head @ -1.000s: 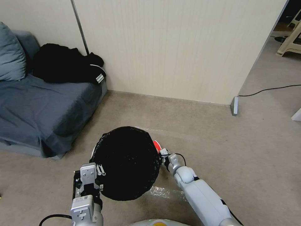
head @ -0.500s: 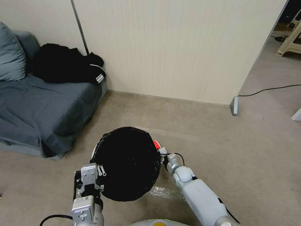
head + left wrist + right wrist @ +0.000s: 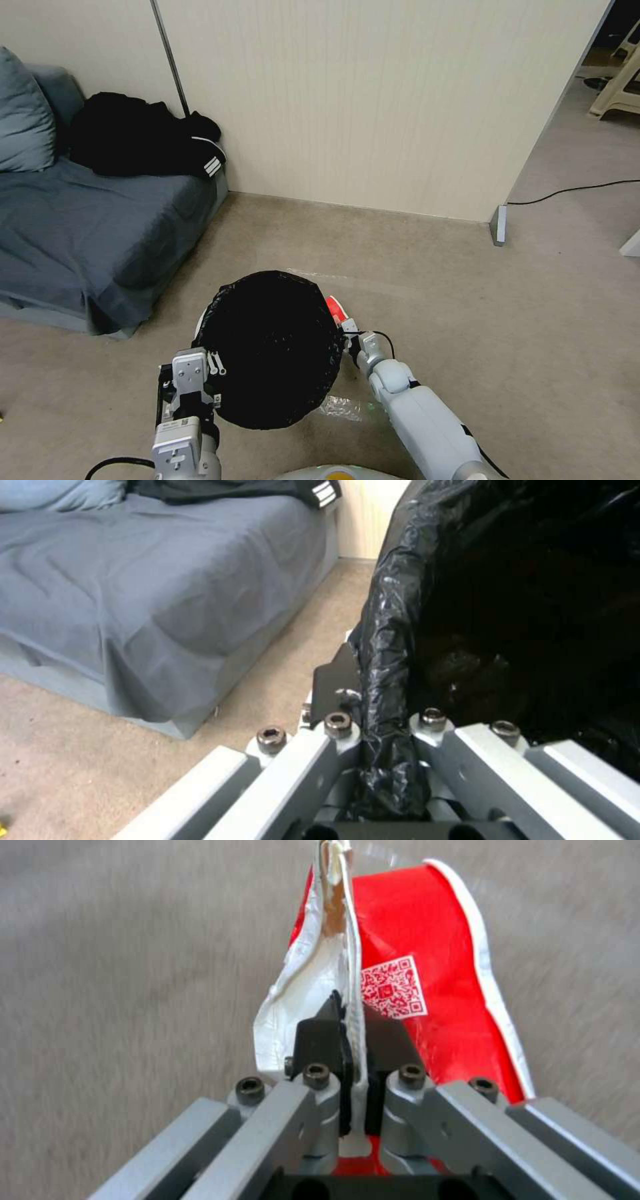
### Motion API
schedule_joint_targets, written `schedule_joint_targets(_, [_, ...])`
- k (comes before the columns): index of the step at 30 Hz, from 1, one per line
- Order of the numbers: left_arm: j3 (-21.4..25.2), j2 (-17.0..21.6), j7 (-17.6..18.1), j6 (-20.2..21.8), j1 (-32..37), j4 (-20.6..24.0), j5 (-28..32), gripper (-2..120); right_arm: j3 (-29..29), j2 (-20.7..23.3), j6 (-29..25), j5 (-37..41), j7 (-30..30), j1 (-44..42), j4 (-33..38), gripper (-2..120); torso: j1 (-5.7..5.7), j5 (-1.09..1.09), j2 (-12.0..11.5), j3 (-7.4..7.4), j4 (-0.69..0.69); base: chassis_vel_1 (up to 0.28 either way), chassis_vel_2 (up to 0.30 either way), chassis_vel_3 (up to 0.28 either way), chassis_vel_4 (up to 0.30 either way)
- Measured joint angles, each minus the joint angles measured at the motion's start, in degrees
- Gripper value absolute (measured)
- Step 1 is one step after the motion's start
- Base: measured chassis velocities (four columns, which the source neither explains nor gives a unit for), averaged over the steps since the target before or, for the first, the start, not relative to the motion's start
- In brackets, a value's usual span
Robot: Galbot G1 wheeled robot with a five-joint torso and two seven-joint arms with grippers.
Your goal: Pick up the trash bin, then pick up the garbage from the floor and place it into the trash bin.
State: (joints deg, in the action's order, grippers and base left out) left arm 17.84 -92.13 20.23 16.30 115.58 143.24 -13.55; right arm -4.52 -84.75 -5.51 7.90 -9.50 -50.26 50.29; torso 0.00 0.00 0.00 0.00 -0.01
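Count: one bin (image 3: 270, 347), one packet (image 3: 335, 311), two grippers.

Left gripper (image 3: 212, 363): fingers clamped together on the near left rim of the bin, pinching the black liner bag (image 3: 390, 690) between them. The bin hangs above the floor (image 3: 467, 320), its mouth facing the head camera; the inside is dark and I cannot tell what is in it.

Right gripper (image 3: 345, 327): just beside the bin's right rim, outside it. Its black pads (image 3: 320, 1040) are closed on the edge of the red and white packet, which stands up from the fingers; a QR code (image 3: 392, 986) shows on its red face. The packet is off the floor, not inside the bin.

Surroundings: one strip of clear plastic film (image 3: 343, 405) lies on the floor below the bin, partly hidden by it. One grey sofa (image 3: 87, 233) at left, with one black jacket (image 3: 143, 143) and one cushion (image 3: 23, 113) on it. One panelled wall (image 3: 373, 100) is ahead. One black cable (image 3: 573, 190) runs across the floor at right. The bin blocks the head view of the floor behind it.
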Motion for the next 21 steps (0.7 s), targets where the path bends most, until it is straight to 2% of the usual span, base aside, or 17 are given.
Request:
schedule_joint_targets(3, [0.06, 0.17, -0.12, -0.02, -0.08, 0.00, -0.01, 0, 0.05, 0.71, -0.28, 0.10, 0.72, -1.29, 4.15, 0, 0.00, 0.00, 0.00, 0.00, 0.01, 0.000, 0.000, 0.000, 0.000])
schedule_joint_targets(6, [0.41, 0.54, -0.71, 0.30, -0.34, 0.00, -0.09, 0, 0.16, 1.76, -1.14, 0.21, 2.42, -3.84, 13.47, 0, 0.00, 0.00, 0.00, 0.00, 0.00, 0.000, 0.000, 0.000, 0.000])
schedule_joint_targets(7, [0.41, 0.54, -0.71, 0.30, -0.34, 0.00, -0.09, 0, 0.16, 1.76, -1.14, 0.21, 2.42, -3.84, 13.47, 0, 0.00, 0.00, 0.00, 0.00, 0.00, 0.000, 0.000, 0.000, 0.000])
schedule_joint_targets(10, [1.29, 0.56, -1.22, 0.81, -0.74, 0.00, 1.11, 0, 0.23, 2.95, -2.25, -0.23, 2.79, -6.66, 25.19, 0, 0.00, 0.01, 0.00, 0.00, 0.01, 0.000, 0.000, 0.000, 0.000])
schedule_joint_targets(11, [1.29, 0.56, -1.22, 0.81, -0.74, 0.00, 1.11, 0, 0.23, 2.95, -2.25, -0.23, 2.79, -6.66, 25.19, 0, 0.00, 0.01, 0.00, 0.00, 0.01, 0.000, 0.000, 0.000, 0.000])
schedule_joint_targets(14, [2.29, 0.72, -1.54, 1.46, -1.37, -0.30, 2.36, 0, 1.45, 5.20, -3.21, 0.15, 1.29, -10.97, 44.12, 0, 0.00, 0.01, 0.00, 0.00, 0.01, 0.000, 0.000, 0.000, 0.000])
schedule_joint_targets(15, [2.29, 0.72, -1.54, 1.46, -1.37, -0.30, 2.36, 0, 1.45, 5.20, -3.21, 0.15, 1.29, -10.97, 44.12, 0, 0.00, 0.01, 0.00, 0.00, 0.01, 0.000, 0.000, 0.000, 0.000])
schedule_joint_targets(17, [2.06, 0.61, -2.04, 1.67, -1.59, -0.67, 2.33, 0, 2.67, 6.21, -3.57, 0.57, 0.61, -12.87, 52.69, 0, 0.00, -0.03, 0.00, -0.01, -0.01, 0.000, 0.000, 0.000, 0.000])
schedule_joint_targets(18, [2.06, 0.61, -2.04, 1.67, -1.59, -0.67, 2.33, 0, 2.67, 6.21, -3.57, 0.57, 0.61, -12.87, 52.69, 0, 0.00, -0.03, 0.00, -0.01, -0.01, 0.000, 0.000, 0.000, 0.000])
schedule_joint_targets(19, [2.02, 0.50, -2.07, 1.76, -1.68, -0.83, 2.29, 0, 3.86, 6.92, -3.67, 0.68, -0.12, -14.37, 57.20, 0, 0.00, 0.02, 0.00, 0.00, 0.03, 0.000, 0.000, 0.000, 0.000])
schedule_joint_targets(21, [1.90, 0.47, -2.50, 1.79, -1.85, -1.05, 2.26, 0, 5.39, 8.10, -4.04, 0.74, -0.84, -16.59, 63.47, 0, 0.00, -0.02, 0.01, -0.01, 0.01, 0.000, 0.000, 0.000, 0.000])
